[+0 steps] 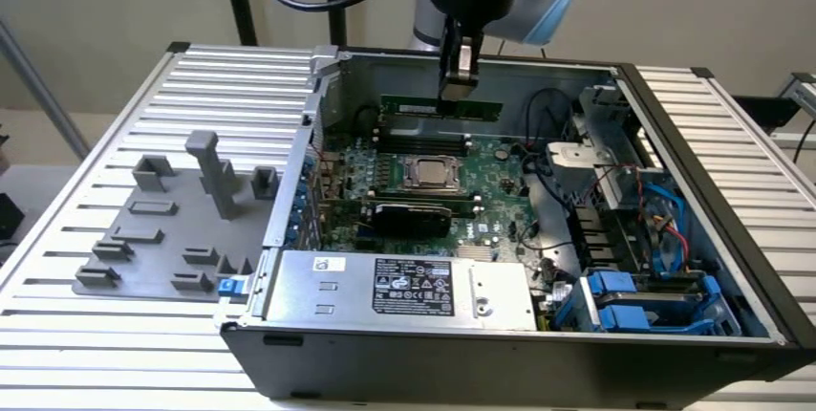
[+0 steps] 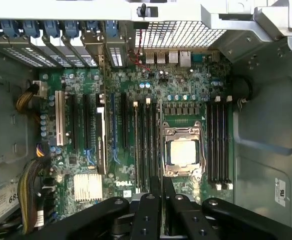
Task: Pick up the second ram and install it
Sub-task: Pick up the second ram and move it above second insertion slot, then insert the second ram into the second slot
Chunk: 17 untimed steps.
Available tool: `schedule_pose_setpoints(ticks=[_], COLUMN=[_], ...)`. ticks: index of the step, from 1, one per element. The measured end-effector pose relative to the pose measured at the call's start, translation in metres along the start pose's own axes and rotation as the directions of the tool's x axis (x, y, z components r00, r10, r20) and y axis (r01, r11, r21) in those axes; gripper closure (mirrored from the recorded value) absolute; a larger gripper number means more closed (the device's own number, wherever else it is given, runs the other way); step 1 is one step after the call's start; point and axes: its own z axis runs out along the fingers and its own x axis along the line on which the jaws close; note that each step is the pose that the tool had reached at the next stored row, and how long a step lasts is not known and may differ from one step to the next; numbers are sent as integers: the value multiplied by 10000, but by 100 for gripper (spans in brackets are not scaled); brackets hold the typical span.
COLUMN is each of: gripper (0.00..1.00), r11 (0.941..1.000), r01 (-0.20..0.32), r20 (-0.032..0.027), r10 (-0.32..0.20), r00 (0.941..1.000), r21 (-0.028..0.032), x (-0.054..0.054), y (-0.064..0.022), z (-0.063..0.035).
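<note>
End effector [image 1: 460,92] on upright second ram [image 1: 425,106]

A: What's the count?
B: One CPU socket [image 2: 182,152]. Four black memory slots [image 2: 219,145] on one side of it, four on the other.
A: Anything else?
B: Two green ram sticks [image 1: 421,106], one gripper [image 1: 458,94], one power supply [image 1: 401,289].

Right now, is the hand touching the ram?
Touching. In the exterior view the hand meets the top edge of the green ram and clamps it, with no gap between them.
</note>
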Motion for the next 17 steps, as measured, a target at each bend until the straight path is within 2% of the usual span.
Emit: schedule_pose_setpoints(ticks=[13,17], gripper=[87,87], r11=[10000,10000], r01=[2,3], r20=[1,0], r10=[-2,-3], r00=[10000,10000], r21=[0,0], x=[0,2], y=[-1,-2], z=[1,55])
